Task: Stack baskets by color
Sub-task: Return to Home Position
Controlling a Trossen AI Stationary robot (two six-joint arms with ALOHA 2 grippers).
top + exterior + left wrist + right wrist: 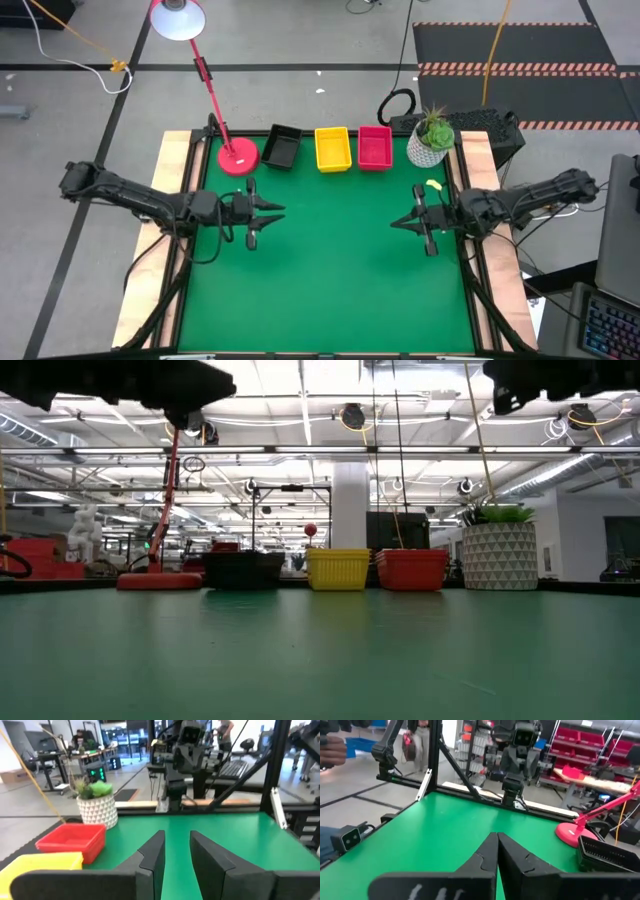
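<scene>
Three baskets stand in a row on the green table near its far edge: a black basket [282, 146], a yellow basket [332, 148] and a red basket [375, 147]. In the low view the black basket [243, 570], the yellow basket [338, 569] and the red basket [411, 569] rest on their bottoms. My left gripper [278, 213] hovers level over the table's left part, its fingers open with a gap [176, 850] and nothing between them. My right gripper [395, 222] hovers level over the right part, shut [496, 842] and empty. The two point at each other.
A red lamp base [238, 157] with its slanting stem stands left of the black basket. A white plant pot [430, 143] stands right of the red basket. The green table [330, 270] spreads bare between the grippers and toward the near edge.
</scene>
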